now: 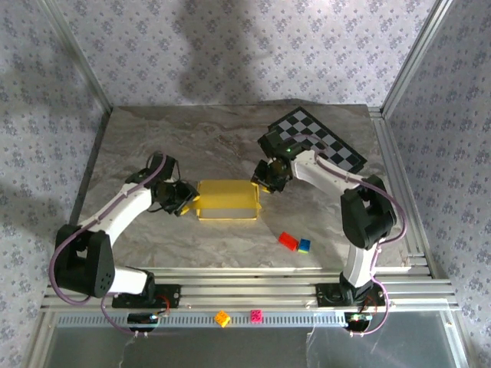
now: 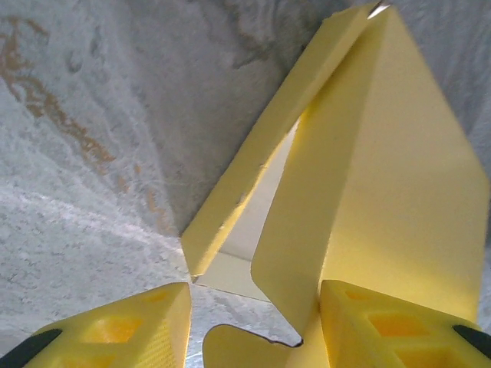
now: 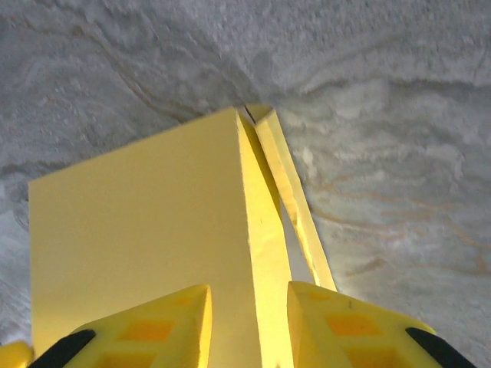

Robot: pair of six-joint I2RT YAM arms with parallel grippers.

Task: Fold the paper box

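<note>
**Top view.** Noted at the middle of the marbled grey-brown table (image 1: 192,138): box (image 1: 227,201), yellow thin card, a shallow rectangle with raised walls, long sides running left to right. Left claw (image 1: 186,201) at its left end, right claw (image 1: 265,182) at its far right corner. Jaw gaps too small to judge from here. Black-and-grey checkered mat (image 1: 318,138) lying flat at the far right, with the right arm reaching over its near edge. Red brick (image 1: 288,241) and blue brick (image 1: 304,245) close together, near and right of the box, apart from it.

**Left wrist view.** Closer detail: box (image 2: 399,176) made of smooth matt yellow panels. One broad creased flap part-closed, one narrow strip slanting beside it, pale white inner face showing in the gap between. Left claw (image 2: 253,307) moderately wide, with ribbed yellow plastic fingers (image 2: 130,330) that have hollow pockets. Flap's lower edge between them, against the right finger and clear of the left, so not closed on it. Table (image 2: 92,153) rough-veined, grey with rust streaks.

**Right wrist view.** Box (image 3: 138,222) presenting a broad, slanting, part-closed lid with a sharp corner, and a thin second wall leaning away behind it. Right claw (image 3: 249,295) narrow, fingers (image 3: 345,322) straddling the lid's edge. Cannot tell whether the pads press it. Table (image 3: 368,115) grey and wavy-veined.
</note>
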